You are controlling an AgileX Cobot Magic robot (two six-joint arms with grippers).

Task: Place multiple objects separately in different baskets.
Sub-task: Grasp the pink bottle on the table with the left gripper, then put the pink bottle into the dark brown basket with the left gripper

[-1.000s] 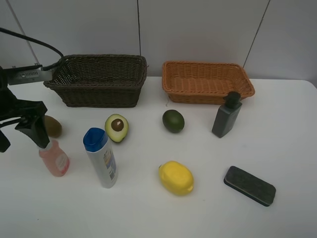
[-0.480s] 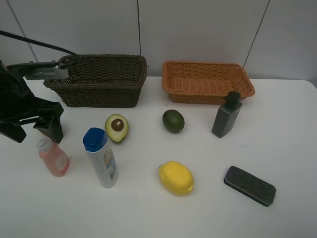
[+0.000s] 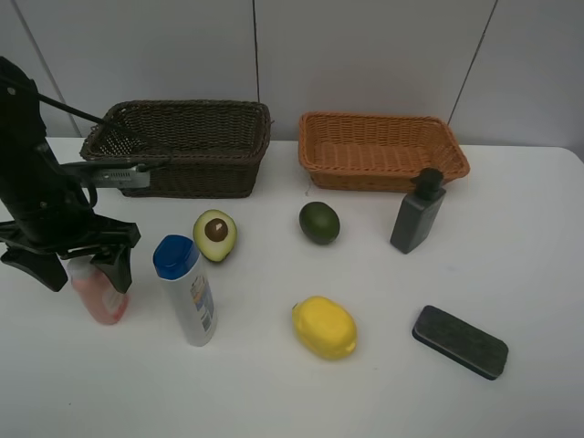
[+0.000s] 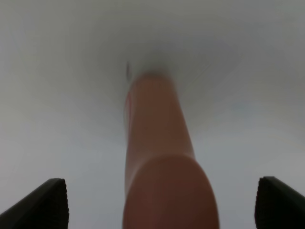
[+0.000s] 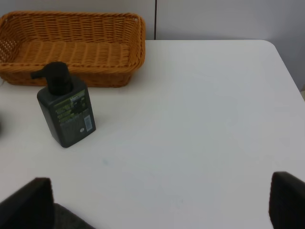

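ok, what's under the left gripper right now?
The pink bottle, standing on the table between the open fingers, which are not touching it. In the high view the left gripper hides most of its top, so mainly the lower body shows there.

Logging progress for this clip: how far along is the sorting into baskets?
Done: nothing; the dark basket and tan basket both look empty. In hand: the left gripper, open, straddles the pink bottle, not yet gripping. Left: every object, including the lemon and pump bottle.

Black left arm (image 3: 32, 182), thin black cable (image 3: 78, 112)
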